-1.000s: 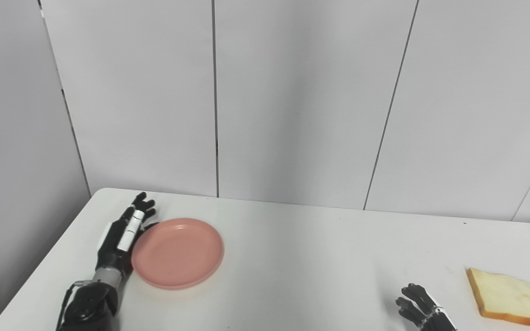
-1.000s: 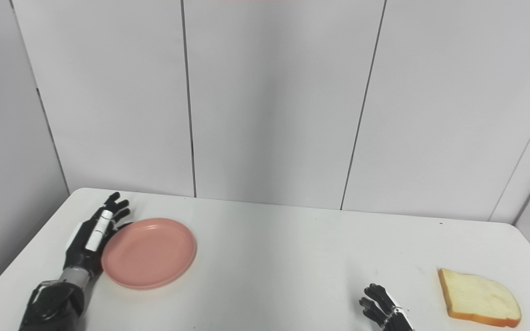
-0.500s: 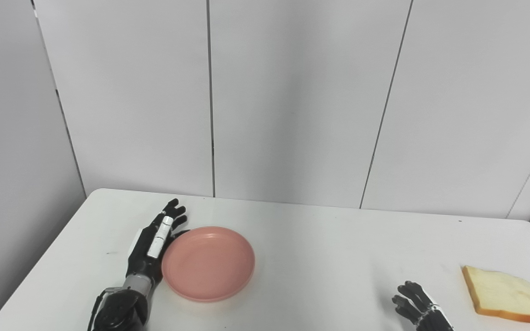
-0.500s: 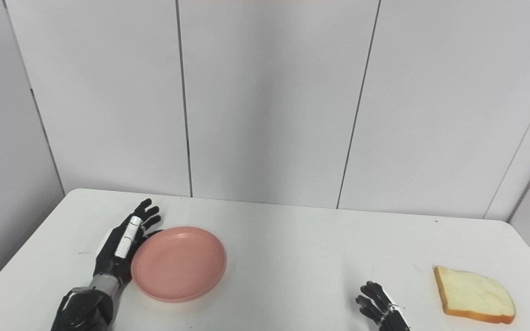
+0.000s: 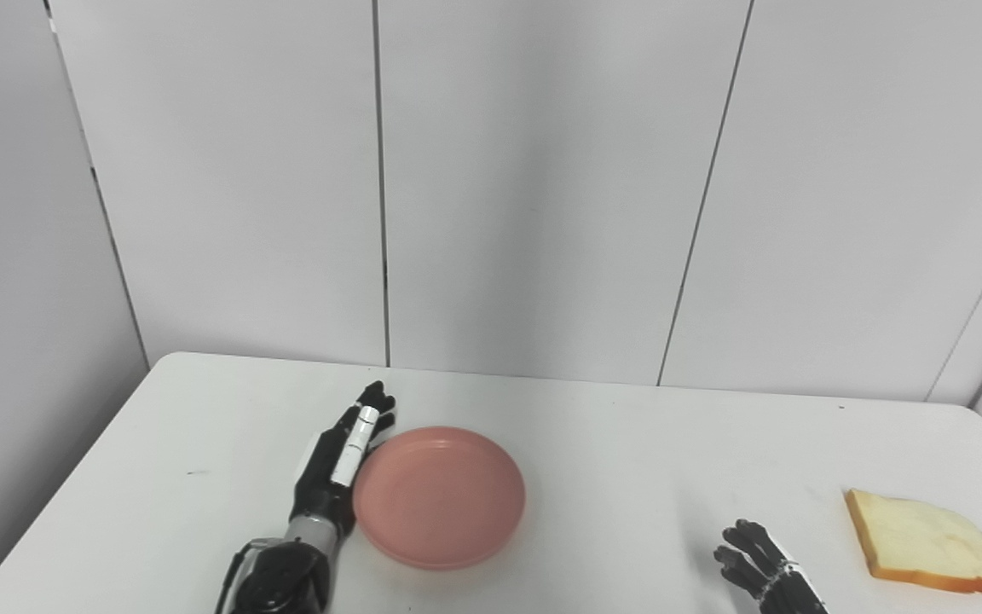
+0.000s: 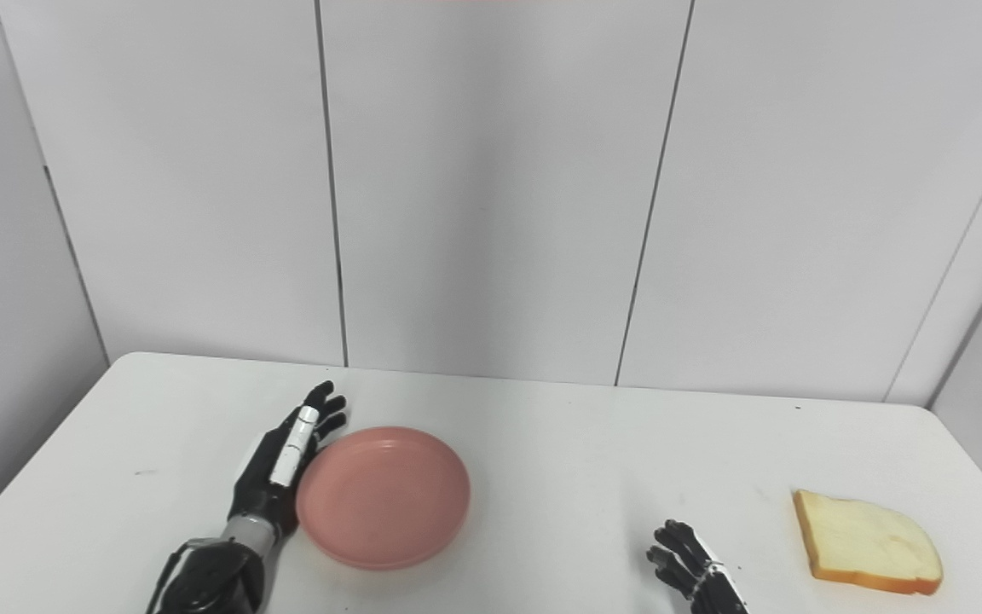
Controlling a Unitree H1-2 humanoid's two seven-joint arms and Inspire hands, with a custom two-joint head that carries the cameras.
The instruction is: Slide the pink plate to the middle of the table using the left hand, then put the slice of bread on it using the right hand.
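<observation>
The white tabletop isn't all bare between the round pink plastic plate and the pale, brown-crusted slice of bread, as the right hand partly blocks the way across. The black left hand, fingers straight, rests against the plate's left rim, blocking that side. The black right hand, fingers apart, sits near the bread's left with a bare gap between.

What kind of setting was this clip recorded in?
Most likely a lab or test booth, not a real kitchen: a bare white table set against plain grey wall panels, with only a pink plate and a slice of bread laid out.
</observation>
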